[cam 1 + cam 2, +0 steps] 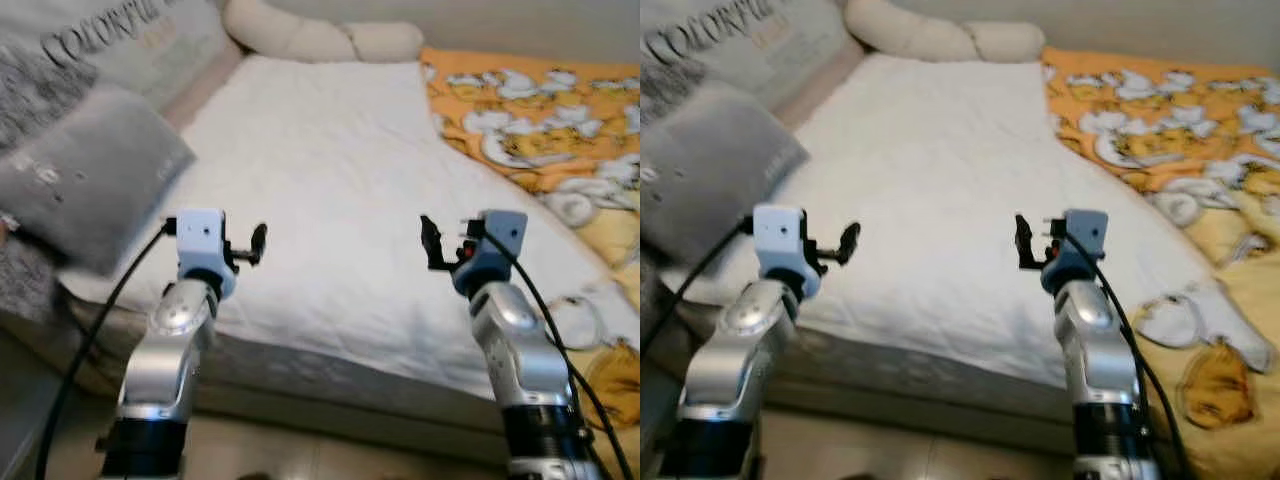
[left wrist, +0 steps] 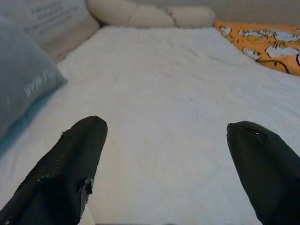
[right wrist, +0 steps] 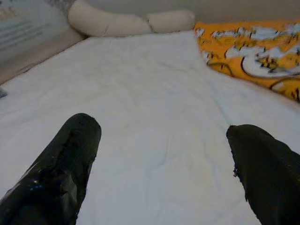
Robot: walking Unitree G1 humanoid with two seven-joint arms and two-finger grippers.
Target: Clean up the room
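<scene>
There are one bed [image 1: 330, 200], one grey pillow [image 1: 85, 175], one printed cushion [image 1: 120, 45], one long cream bolster [image 1: 320, 38] and one orange blanket [image 1: 540, 110].

We hold both silver arms raised forward, side by side and well apart. Our left gripper [image 2: 164, 154] has its two black fingers spread wide, holding nothing. Our right gripper [image 3: 161, 159] is likewise spread wide, with nothing between its fingers.

"COLORFUL" in dark capitals on the pale cushion [image 1: 130, 45]; smaller print beneath unreadable.
</scene>
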